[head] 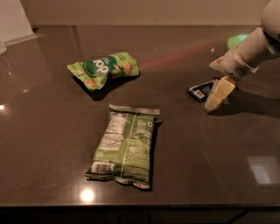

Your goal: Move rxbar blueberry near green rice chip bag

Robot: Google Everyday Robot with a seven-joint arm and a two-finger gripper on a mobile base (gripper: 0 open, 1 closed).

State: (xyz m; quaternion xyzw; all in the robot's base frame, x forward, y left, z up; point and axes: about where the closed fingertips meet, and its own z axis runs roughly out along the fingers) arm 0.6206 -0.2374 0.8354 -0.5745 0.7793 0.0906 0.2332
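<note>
A dark, glossy table (48, 131) is filling nearly the whole view, catching small spots of light along its near edge and a reddish streak across its far part, while a pale wall (153, 11) is running along behind it.

The gripper (216, 98) is hanging low at the right side of the table, its cream-coloured tip pointing down and to the left, just above or at the surface. How wide it is standing cannot be told from this angle. The pale arm (249, 48) is reaching in from the upper right corner.

The rxbar blueberry (200, 91) is lying flat on the table just to the left of the gripper, its right end partly hidden behind the tip; whether the two are touching cannot be told.

The green rice chip bag (104, 69) is lying crumpled in the far left part of the table, well apart from the bar, with its round dark logo facing up.

Nearer the front, a larger flat green bag (124, 145) is lying lengthwise, showing its white text panels.
</note>
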